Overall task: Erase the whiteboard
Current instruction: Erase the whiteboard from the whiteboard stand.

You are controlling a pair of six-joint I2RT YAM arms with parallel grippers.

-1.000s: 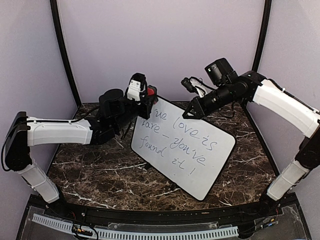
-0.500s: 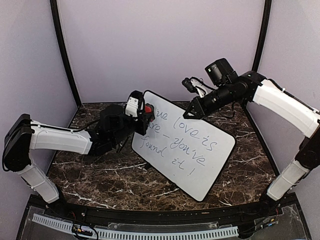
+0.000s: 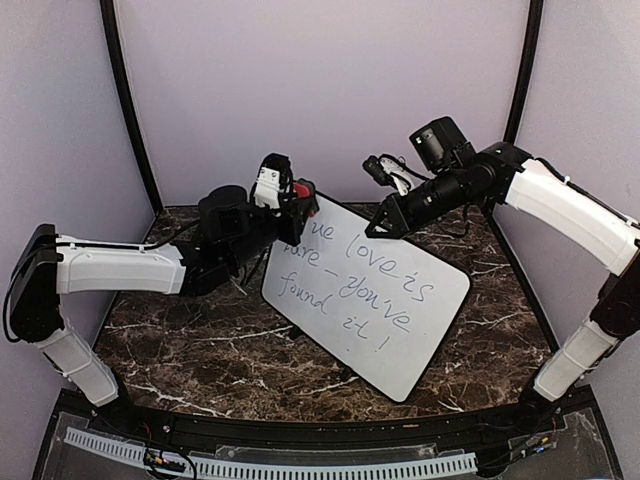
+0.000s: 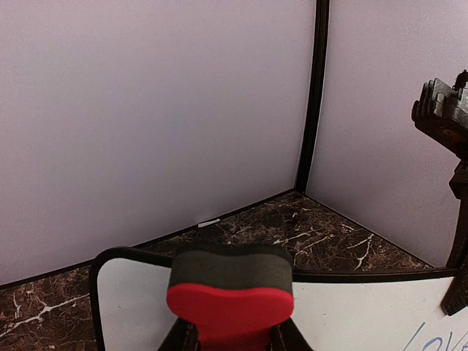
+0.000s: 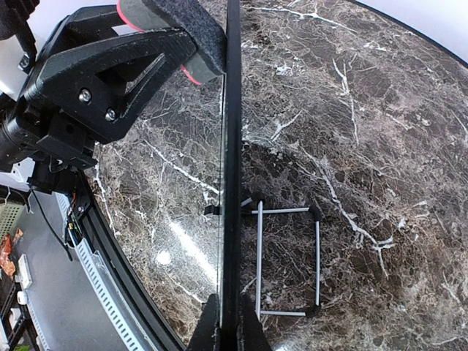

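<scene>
spreading under everything, the dark marbled bench (image 3: 200,340) is carrying the whiteboard (image 3: 410,340), which is standing tilted near the middle, its written face leaning up towards the top camera and its lower edge resting down by the bench. blue handwriting (image 3: 365,285) is running across most of that face. the right arm (image 3: 560,205) is reaching in from the right, and the right fingers (image 5: 252,333) are pinching the board's upper edge, closed tight on the thin black rim; the right wrist view is showing the board edge-on between them. the left arm (image 3: 120,265) is stretching in from the left, and the left fingers (image 5: 110,80) are clamping a red eraser (image 4: 230,303) with a dark felt pad. the eraser is sitting at the board's upper left corner, its felt seeming to be touching the face just beside the rim.
</scene>
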